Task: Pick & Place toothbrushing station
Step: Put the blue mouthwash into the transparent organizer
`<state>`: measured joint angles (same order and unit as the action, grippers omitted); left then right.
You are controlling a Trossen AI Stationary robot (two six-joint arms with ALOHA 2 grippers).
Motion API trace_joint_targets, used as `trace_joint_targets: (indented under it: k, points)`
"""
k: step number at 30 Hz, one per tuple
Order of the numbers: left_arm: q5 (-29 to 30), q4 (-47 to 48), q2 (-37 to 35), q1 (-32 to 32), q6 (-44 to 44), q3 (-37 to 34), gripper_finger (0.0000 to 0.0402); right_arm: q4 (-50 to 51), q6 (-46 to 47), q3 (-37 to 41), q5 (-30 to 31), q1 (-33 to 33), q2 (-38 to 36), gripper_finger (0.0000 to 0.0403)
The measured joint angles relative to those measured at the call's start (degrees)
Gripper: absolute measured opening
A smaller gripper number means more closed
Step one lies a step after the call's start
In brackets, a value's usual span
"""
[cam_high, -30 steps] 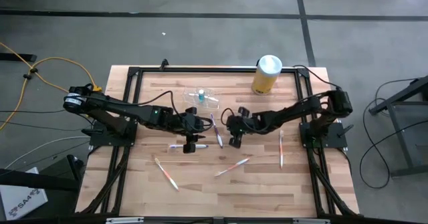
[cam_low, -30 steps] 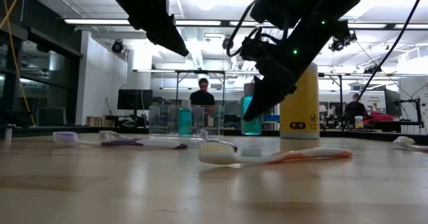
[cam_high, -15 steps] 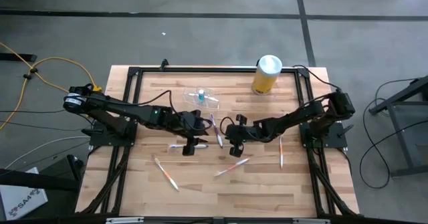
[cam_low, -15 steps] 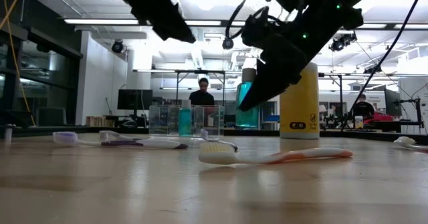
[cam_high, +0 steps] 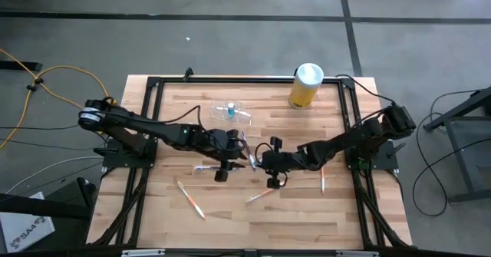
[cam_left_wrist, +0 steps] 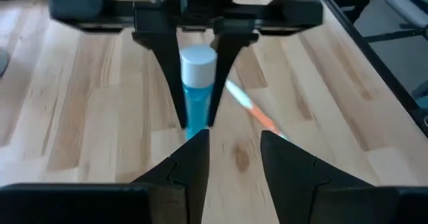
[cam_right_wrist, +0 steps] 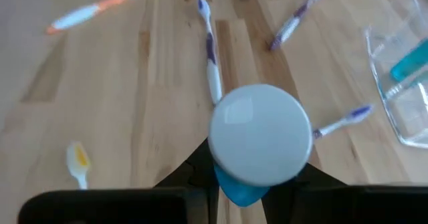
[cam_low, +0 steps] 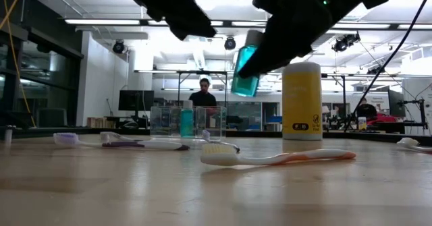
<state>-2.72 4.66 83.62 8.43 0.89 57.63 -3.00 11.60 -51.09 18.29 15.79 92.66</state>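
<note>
The toothbrushing station, a small clear holder with a blue item inside, stands on the table's far middle. My right gripper hangs over the table's middle, shut on a blue tube with a white cap, which also shows in the low view. My left gripper faces it from the table's left, open, with nothing between its fingers. Its tips stand just short of the tube's lower end. My right gripper pinches the tube's blue body below the white cap between its two fingers. The fingers slant down from the table's right. The tube is lifted clear of the table, cap end up and tilted.
A yellow canister with a white lid stands at the far right. Several toothbrushes lie loose on the wood: orange ones and purple ones. A black frame borders the table.
My right gripper has carried the blue tube up and toward the table's near edge, clear of the table and more tilted. My left gripper has edged toward it and tipped, its fingers as far apart as before.
</note>
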Motion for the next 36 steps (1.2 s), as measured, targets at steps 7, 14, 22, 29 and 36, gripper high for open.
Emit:
trace_joint_targets:
  k: [7,14,22,29,36]
  points:
    - [0.61,-2.86,1.19,0.06,0.87,-0.02,0.0165,-1.31,-0.75,0.0,0.1,0.49,-0.07,0.0064]
    - [1.33,-5.07,1.52,0.04,1.85,-0.07,0.0186,-2.47,-1.37,0.0,-0.21,0.79,-0.07,0.0064]
    - [1.48,-7.08,1.52,-0.04,2.04,-0.04,0.0187,-5.36,-2.96,0.0,-0.4,0.77,-0.07,0.0064]
    - [1.48,-8.79,1.61,-0.04,2.11,-0.04,0.0187,-7.76,-4.28,0.0,-0.45,0.77,-0.04,0.0064]
    - [1.49,-13.15,4.4,-0.04,2.13,-0.07,0.0187,-9.75,-5.01,0.0,-0.17,0.77,-0.04,0.0064]
